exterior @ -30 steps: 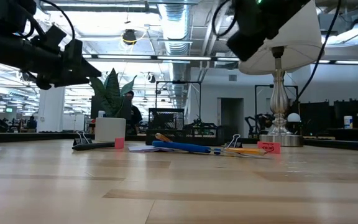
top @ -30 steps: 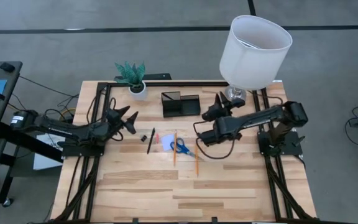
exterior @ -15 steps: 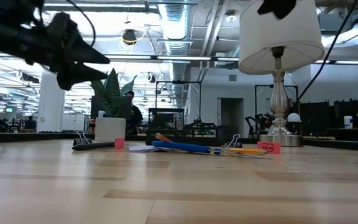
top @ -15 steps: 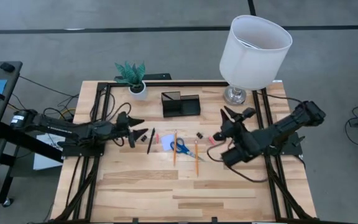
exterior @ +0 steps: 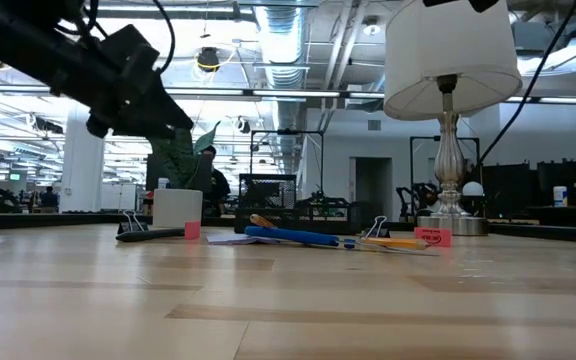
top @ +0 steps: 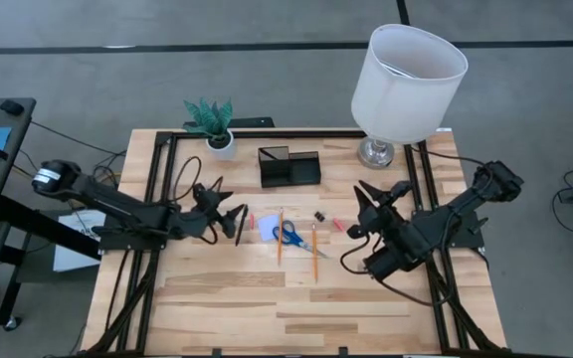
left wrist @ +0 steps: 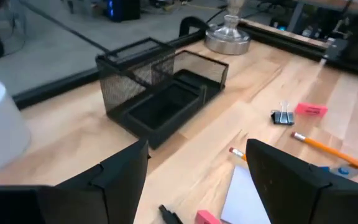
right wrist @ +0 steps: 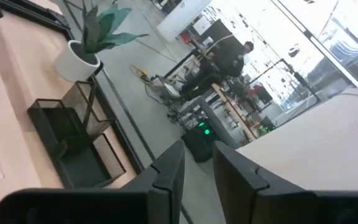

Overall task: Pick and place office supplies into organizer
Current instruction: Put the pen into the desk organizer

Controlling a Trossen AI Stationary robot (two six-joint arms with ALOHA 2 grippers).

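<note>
worktop point(top: 227, 298): wood, supplies lie mid | organizer point(top: 288, 166): at back, looks empty | left tool point(top: 229, 221): wide open, above black pen point(top: 241, 227) | right tool point(top: 371, 211): nearly closed, holds nothing, lifted | risk: thin pen could roll or slip when pinched

No lettering, label, brand, number or sign can be read in any of the views: not on the table, nor on the things lying on it except one pink eraser, nor in the room beyond it.
</note>
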